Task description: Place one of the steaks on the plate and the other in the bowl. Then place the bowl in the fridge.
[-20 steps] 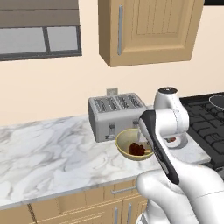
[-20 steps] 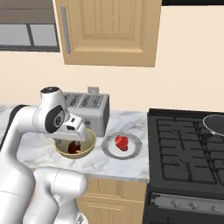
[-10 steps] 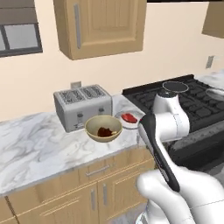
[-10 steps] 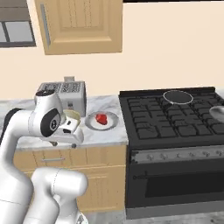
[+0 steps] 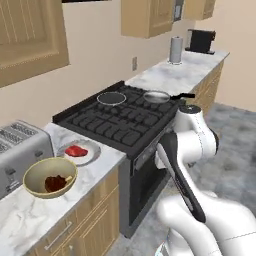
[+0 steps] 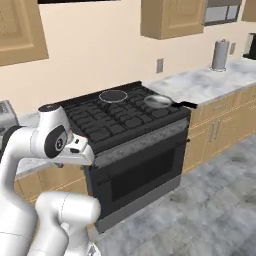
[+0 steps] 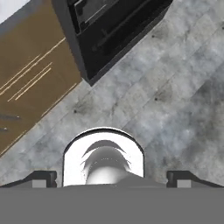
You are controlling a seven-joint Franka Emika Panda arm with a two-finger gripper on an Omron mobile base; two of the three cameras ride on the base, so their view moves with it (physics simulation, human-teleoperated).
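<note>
The gripper (image 7: 112, 177) is pointing straight down at the grey stone floor (image 7: 175, 96) in the hand view, its two dark fingertips (image 7: 41, 178) standing far apart at the bottom edge, so the jaws are spread wide with nothing between them. Beyond them in that view the wooden cabinet front (image 7: 30, 83) and the black oven door (image 7: 113, 26) are showing.

In the left base view, the bowl (image 5: 50, 177) is sitting nearest on the marble counter (image 5: 30, 215), at the left, well apart from the arm. The dark reddish-brown steak (image 5: 56, 182) is lying inside it. Just beyond the bowl and slightly to its right, the plate (image 5: 80, 152) is resting near the counter's right end, with the bright red steak (image 5: 75, 150) lying on it. The bowl and plate are sitting just beside each other; whether their rims are touching cannot be told. A silver toaster (image 5: 20, 150) is standing at the far left, just behind the bowl.

To the right of the plate, the black stove (image 5: 120, 120) is taking up the middle of the scene. Two round pans are sitting on its far burners: one (image 5: 112, 98) toward the left and one (image 5: 158, 96) with a black handle toward the right. Farther along, a second marble counter (image 5: 180, 75) is carrying a paper towel roll (image 5: 175, 49) and a dark appliance (image 5: 201, 41) in the far corner.
</note>
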